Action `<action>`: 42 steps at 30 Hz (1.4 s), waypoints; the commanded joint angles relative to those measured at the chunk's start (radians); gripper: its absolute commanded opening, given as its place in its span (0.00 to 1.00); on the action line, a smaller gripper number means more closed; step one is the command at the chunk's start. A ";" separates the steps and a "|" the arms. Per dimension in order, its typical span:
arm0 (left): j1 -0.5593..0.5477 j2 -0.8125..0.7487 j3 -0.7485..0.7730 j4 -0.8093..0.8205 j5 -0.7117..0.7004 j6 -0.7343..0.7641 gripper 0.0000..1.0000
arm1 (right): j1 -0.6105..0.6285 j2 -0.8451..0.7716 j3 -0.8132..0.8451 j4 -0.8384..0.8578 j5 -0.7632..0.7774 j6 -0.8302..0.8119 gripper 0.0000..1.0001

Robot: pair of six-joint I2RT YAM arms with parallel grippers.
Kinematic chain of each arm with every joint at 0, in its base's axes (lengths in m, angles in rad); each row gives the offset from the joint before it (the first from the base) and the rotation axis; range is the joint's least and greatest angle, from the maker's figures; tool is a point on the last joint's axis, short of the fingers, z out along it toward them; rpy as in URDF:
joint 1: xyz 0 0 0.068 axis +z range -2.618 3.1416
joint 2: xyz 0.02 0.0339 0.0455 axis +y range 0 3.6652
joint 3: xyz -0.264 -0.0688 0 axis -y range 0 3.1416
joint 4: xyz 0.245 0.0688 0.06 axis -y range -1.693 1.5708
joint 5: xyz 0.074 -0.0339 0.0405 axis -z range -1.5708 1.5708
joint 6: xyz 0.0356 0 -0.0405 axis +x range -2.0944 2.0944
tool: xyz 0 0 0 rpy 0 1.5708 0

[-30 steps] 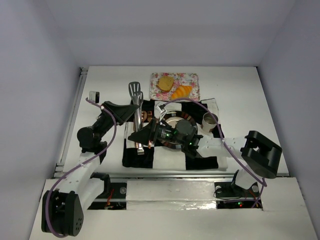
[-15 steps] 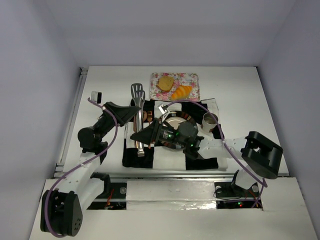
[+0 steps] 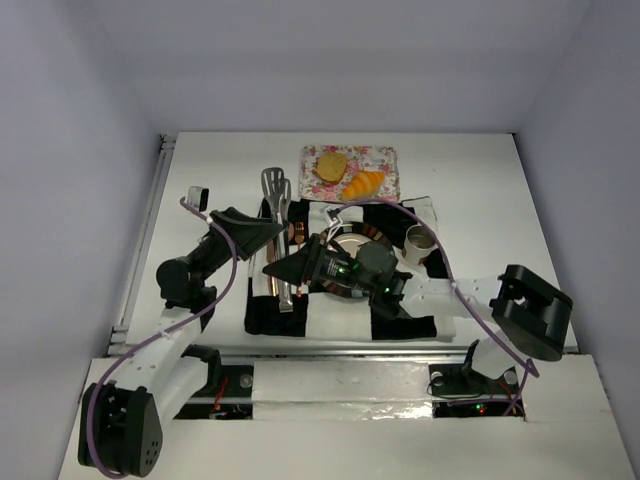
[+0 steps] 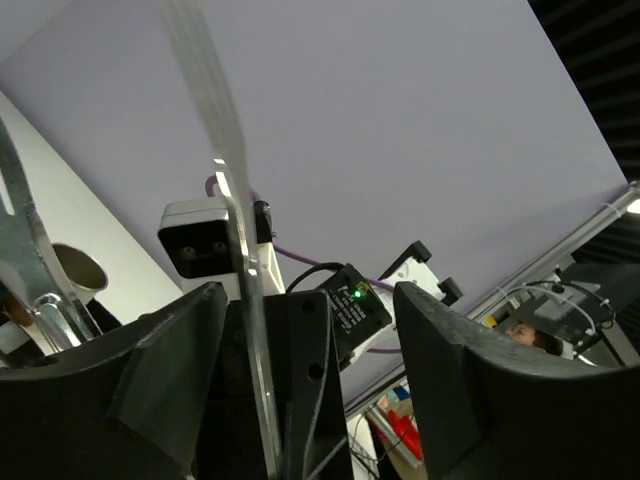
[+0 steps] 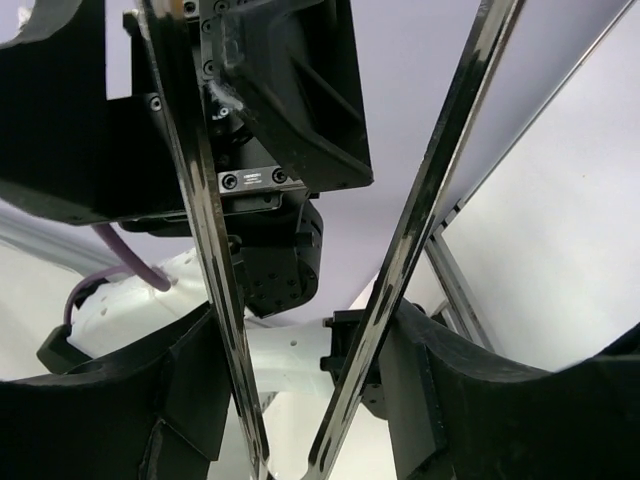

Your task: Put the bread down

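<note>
The bread lies on a floral tray (image 3: 385, 160) at the back: a round tan bun (image 3: 331, 165) and a golden croissant (image 3: 362, 184). Metal tongs (image 3: 277, 230) stand over the left of the checkered cloth, heads pointing away. My right gripper (image 3: 287, 270) (image 5: 305, 340) is closing on the tongs (image 5: 420, 220), one arm against each pad. My left gripper (image 3: 268, 236) (image 4: 310, 300) stands open around one tong arm (image 4: 238, 250), which runs near its left finger (image 4: 170, 350) and well away from the right one.
A copper-rimmed plate (image 3: 377, 237) sits in the middle of the black-and-white checkered cloth (image 3: 330, 318), partly under my right arm. A paper cup (image 3: 420, 242) stands at the cloth's right. Grey walls enclose the white table on three sides.
My left gripper has opened and let go of the tongs. My right gripper's jaws are closing on the two tong arms. Both arms have shifted slightly.
</note>
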 commanded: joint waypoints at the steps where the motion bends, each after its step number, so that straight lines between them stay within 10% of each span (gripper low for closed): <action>1: -0.005 -0.042 0.019 0.396 0.040 0.053 0.67 | 0.005 -0.062 0.019 0.017 0.035 -0.026 0.59; 8: -0.005 -0.143 0.066 0.082 0.039 0.245 0.98 | 0.005 -0.128 0.017 -0.038 0.057 -0.048 0.56; 29: -0.005 -0.266 0.223 -0.565 0.077 0.587 0.99 | -0.102 -0.267 0.001 -0.256 0.094 -0.080 0.53; 34: -0.005 -0.272 0.353 -1.077 -0.074 0.840 0.99 | -0.137 -0.324 0.050 -0.553 0.146 -0.155 0.53; 42: -0.005 -0.301 0.364 -1.379 -0.342 1.040 0.99 | -0.211 -0.419 0.140 -1.119 0.313 -0.233 0.52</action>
